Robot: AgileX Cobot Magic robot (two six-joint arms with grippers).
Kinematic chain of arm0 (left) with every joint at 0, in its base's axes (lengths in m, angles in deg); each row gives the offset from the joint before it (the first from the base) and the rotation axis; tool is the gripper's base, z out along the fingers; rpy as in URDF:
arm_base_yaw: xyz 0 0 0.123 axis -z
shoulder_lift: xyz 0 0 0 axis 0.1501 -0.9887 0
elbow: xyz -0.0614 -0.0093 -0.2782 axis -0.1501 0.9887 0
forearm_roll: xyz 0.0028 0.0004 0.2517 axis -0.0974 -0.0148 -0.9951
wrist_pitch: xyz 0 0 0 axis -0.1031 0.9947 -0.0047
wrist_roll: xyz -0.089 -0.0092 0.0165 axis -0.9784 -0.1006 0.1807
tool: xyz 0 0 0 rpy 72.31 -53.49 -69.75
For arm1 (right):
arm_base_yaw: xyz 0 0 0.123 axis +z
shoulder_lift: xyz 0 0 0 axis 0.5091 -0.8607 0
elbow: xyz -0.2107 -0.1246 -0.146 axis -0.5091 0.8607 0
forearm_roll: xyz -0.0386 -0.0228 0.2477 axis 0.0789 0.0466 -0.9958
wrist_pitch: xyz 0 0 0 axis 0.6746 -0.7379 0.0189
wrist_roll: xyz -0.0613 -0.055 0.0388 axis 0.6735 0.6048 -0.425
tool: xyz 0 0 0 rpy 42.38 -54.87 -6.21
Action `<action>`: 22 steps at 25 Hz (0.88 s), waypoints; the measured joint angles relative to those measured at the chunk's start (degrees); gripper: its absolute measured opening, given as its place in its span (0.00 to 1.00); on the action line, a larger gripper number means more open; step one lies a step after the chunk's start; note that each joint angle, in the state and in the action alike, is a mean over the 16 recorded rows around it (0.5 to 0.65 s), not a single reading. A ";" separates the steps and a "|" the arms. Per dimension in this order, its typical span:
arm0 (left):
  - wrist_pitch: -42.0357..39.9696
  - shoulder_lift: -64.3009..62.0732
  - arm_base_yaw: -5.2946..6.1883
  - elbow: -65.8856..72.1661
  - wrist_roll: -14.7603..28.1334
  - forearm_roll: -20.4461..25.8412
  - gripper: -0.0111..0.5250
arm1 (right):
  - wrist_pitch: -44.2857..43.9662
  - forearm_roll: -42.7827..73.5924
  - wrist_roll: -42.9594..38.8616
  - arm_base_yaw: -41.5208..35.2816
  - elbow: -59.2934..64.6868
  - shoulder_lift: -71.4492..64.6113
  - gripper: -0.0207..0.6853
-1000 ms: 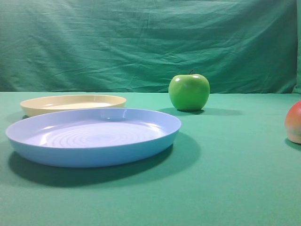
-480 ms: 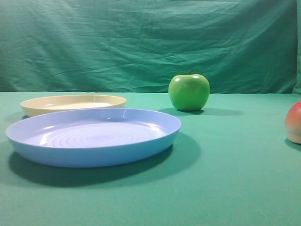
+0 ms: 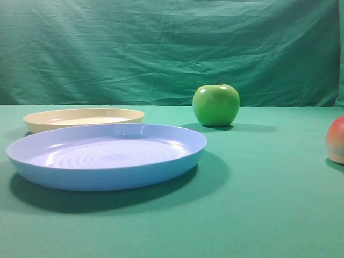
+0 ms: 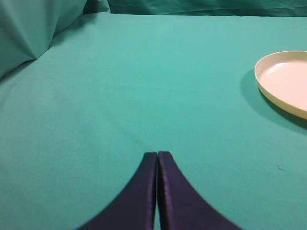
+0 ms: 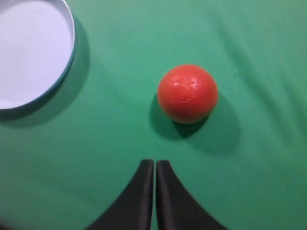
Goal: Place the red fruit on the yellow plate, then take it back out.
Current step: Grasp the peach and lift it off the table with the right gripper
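Pincer first: from the high view I see no arms at all. I see the red fruit (image 3: 336, 138) at 3 o'clock, cut by the edge of the view, sitting on the green desk (image 3: 258, 204). The yellow plate (image 3: 83, 119) is at 9 o'clock, just behind the blue plate (image 3: 107, 155). The green apple (image 3: 216, 105) stands near the middle, toward the back. The fruit is well apart from the yellow plate, so nothing has been placed yet.

From the left wrist view, my left pincer (image 4: 157, 155) is at 6 o'clock. Its two tips are pressed together with nothing between them. The yellow plate (image 4: 284, 81) shows at 3 o'clock.

From the right wrist view, my right pincer (image 5: 154, 164) is at 6 o'clock, tips pressed together and holding nothing. The red fruit (image 5: 187, 93) lies just ahead of it, around 1 o'clock, not touched. A bit of the blue plate (image 5: 33, 48) is at 10 o'clock.

I think the fruit is light, smooth and round, so it may roll or slip. I would open wide and take it across its fattest part, from both sides.

I see no words or labels anywhere.
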 joint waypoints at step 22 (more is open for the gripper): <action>0.00 0.00 0.00 0.00 0.10 0.00 0.02 | 13.68 11.79 -4.99 8.65 -5.54 -31.10 0.92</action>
